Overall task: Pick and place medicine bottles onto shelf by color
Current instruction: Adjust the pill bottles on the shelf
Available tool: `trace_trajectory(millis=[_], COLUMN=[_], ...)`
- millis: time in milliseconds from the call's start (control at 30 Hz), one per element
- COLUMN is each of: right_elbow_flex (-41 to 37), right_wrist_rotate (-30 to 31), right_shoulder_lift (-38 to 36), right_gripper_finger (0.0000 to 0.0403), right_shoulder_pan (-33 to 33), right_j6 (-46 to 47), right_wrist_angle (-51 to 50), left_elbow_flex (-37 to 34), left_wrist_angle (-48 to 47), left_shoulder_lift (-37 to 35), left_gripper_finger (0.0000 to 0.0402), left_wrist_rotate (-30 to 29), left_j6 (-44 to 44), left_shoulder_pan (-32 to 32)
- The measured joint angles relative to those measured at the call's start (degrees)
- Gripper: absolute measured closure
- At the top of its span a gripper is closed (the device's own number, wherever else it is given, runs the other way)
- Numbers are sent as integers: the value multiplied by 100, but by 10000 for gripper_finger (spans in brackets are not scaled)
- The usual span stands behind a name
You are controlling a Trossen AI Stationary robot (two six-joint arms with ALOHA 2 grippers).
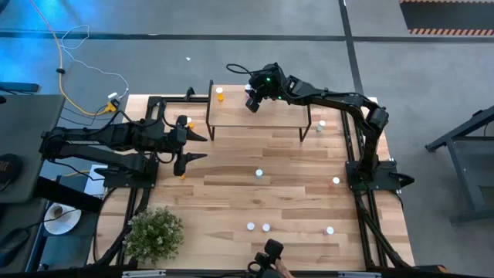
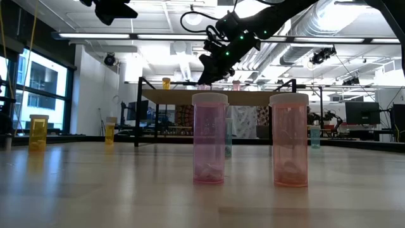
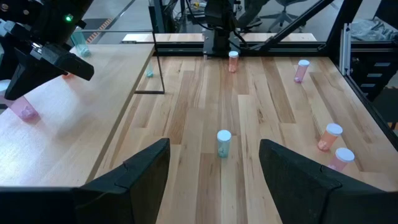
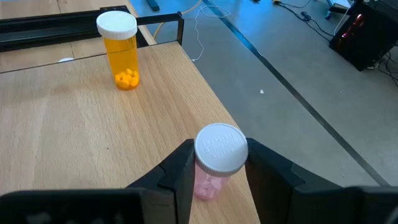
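The shelf point(image 1: 270, 116) stands at the table's back. An orange medicine bottle point(image 4: 121, 50) stands upright near its left end. My right gripper point(image 4: 217, 171) is over the shelf, near its back edge, shut on the white cap of a pink bottle point(image 4: 209, 184) that is upright at the shelf top. In the left wrist view the same pink bottle point(image 3: 25, 111) stands on the shelf in the right gripper point(image 3: 46, 59). My left gripper point(image 3: 214, 180) hovers open at the table's left side, holding nothing. A pale green bottle point(image 3: 223, 143) stands on the table ahead of it.
Several loose bottles dot the tabletop point(image 1: 293, 201): two pink ones point(image 2: 209, 139) close to the low camera and orange ones point(image 2: 38, 132) at the left. A potted plant point(image 1: 154, 232) sits at the front left corner. The shelf's thin black legs point(image 3: 158, 62) reach down to the table.
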Motion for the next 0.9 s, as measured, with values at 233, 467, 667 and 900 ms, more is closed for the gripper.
trace_trajectory(millis=[233, 467, 667, 900], right_elbow_flex=[2, 2, 2, 2], right_wrist_rotate=[0, 1, 0, 41], right_shoulder_lift=[0, 0, 0, 0], right_gripper_finger=[284, 258, 239, 238], right_shoulder_pan=[0, 0, 0, 0], right_j6=[48, 164, 162, 181], right_wrist_angle=[-31, -125, -60, 24], left_elbow_flex=[0, 0, 0, 0], left_wrist_angle=[0, -4, -11, -20], left_shoulder_lift=[0, 0, -2, 0], left_gripper_finger=[165, 165, 165, 165], left_wrist_rotate=[0, 0, 0, 0], left_j6=[1, 1, 1, 1], left_shoulder_pan=[-1, 1, 1, 1])
